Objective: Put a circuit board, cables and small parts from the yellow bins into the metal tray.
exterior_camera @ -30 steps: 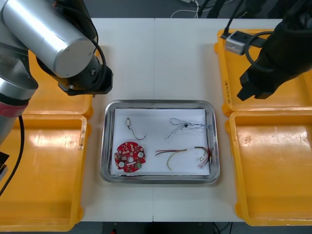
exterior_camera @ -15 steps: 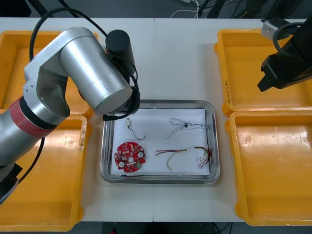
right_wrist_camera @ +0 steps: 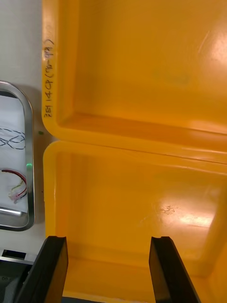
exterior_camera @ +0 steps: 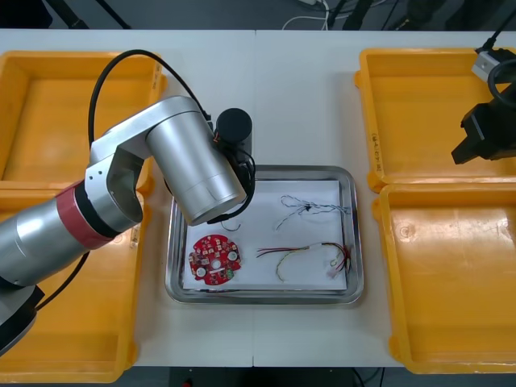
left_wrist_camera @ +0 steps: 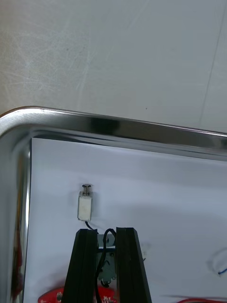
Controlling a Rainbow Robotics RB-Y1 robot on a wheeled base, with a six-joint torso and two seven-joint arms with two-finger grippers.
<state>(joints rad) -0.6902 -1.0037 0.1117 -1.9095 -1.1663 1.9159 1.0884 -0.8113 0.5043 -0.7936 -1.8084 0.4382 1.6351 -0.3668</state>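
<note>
The metal tray (exterior_camera: 266, 170) has a white inside. It holds a round red circuit board (exterior_camera: 215, 260), a twisted blue and white cable (exterior_camera: 310, 210) and a red and yellow cable (exterior_camera: 310, 253). My left arm (exterior_camera: 201, 173) reaches over the tray's far left corner. The left gripper (left_wrist_camera: 108, 232) hangs low over the white lining, its fingers shut on a small metal part (left_wrist_camera: 108, 265). A black cable (left_wrist_camera: 87, 222) with a white plug (left_wrist_camera: 84, 207) lies just beyond the fingertips, and one strand crosses the gap. My right gripper (right_wrist_camera: 109, 241) is open over the right bins.
Two yellow bins (exterior_camera: 72, 113) (exterior_camera: 72, 298) stand left of the tray and two (exterior_camera: 419, 113) (exterior_camera: 451, 282) to its right. The tray's shiny rim (left_wrist_camera: 118, 127) runs just beyond the left fingers. My right arm (exterior_camera: 490, 133) is at the far right edge.
My left arm has swung from the far left bin to the tray's far left corner, now covering the black cable. My right arm has drawn back towards the right edge.
</note>
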